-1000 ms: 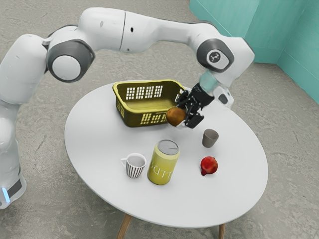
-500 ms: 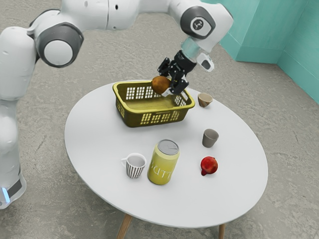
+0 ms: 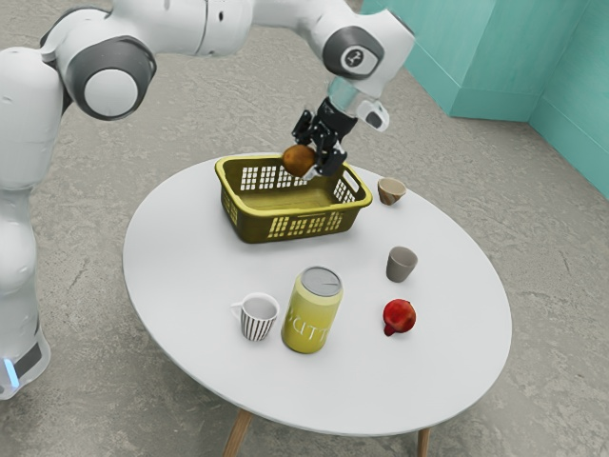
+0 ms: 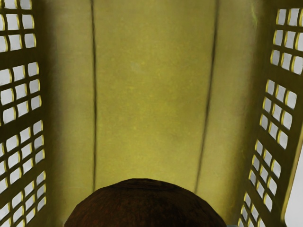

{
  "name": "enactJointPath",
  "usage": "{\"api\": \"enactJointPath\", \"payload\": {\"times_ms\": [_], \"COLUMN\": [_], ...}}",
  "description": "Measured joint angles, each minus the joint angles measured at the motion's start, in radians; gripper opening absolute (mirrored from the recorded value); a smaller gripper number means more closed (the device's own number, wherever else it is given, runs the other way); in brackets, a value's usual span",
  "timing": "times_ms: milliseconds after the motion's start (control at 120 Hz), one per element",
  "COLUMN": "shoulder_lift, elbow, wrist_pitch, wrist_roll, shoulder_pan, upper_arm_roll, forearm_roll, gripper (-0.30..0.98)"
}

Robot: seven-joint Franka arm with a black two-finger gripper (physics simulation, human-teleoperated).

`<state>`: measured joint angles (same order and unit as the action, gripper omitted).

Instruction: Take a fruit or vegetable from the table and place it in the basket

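My gripper (image 3: 306, 164) is above the yellow basket (image 3: 257, 203) in the exterior view, shut on a round orange-brown fruit (image 3: 298, 161). The fruit hangs over the basket's opening, near its far side. In the wrist view the dark top of the fruit (image 4: 147, 203) bulges up at the lower edge, with the basket's floor (image 4: 151, 94) beyond it and slotted walls on both sides. On the table (image 3: 190, 276) lies a red fruit (image 3: 400, 315), well apart from the basket.
A yellow can (image 3: 312, 310) stands beside a striped mug (image 3: 257, 317) in front of the basket. Toward the exterior view's right are a grey cup (image 3: 402, 264) and, close to the basket, a brown bowl (image 3: 391, 190).
My gripper has carried the orange-brown fruit from beside the basket's right rim, up and toward the exterior view's left, over the opening. The brown bowl has come into sight.
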<state>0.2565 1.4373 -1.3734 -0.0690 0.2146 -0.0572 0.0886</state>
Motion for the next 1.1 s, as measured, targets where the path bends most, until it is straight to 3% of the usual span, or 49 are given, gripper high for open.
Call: {"api": "enactJointPath", "payload": {"times_ms": [458, 1100], "shoulder_lift": [0.005, 0.015], "elbow": [0.108, 0.164], "wrist_pitch": [-0.148, -0.232], "wrist_roll": [0.059, 0.095], "shoulder_pan": [0.001, 0.002], "upper_arm_roll": [0.013, 0.034], "forearm_roll": [-0.01, -0.027], "gripper": [0.32, 0.32]}}
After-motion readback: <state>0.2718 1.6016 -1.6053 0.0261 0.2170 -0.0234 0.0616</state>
